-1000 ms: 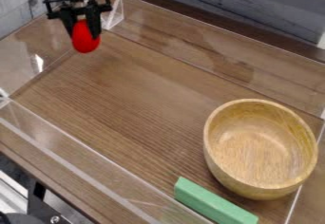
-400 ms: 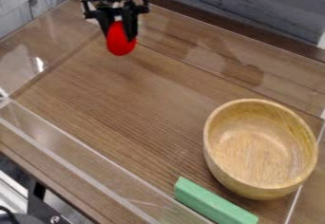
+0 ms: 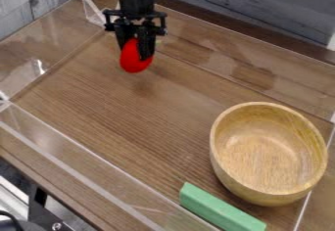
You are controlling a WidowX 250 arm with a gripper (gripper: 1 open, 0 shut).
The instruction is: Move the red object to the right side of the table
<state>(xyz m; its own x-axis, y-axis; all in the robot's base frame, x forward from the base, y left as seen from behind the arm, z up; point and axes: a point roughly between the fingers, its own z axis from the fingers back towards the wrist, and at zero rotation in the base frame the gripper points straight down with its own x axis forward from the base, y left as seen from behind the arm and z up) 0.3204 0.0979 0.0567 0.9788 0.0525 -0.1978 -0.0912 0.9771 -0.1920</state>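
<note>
The red object [image 3: 132, 57] is a small bright red oval held just above the brown wood-grain table [image 3: 118, 127], in the upper middle-left of the camera view. My black gripper [image 3: 135, 41] comes down from the top edge and is shut on the red object's upper part, hiding its top. The object's lower half hangs below the fingers, close to the tabletop.
A large wooden bowl [image 3: 268, 153] sits at the right front. A flat green block [image 3: 218, 209] lies by the front edge below the bowl. Low clear acrylic walls [image 3: 53, 127] run around the table.
The gripper has carried the red object rightward and a little lower over the table, from the far left corner toward the middle. The wrist has rolled. Bowl and block stayed put.
</note>
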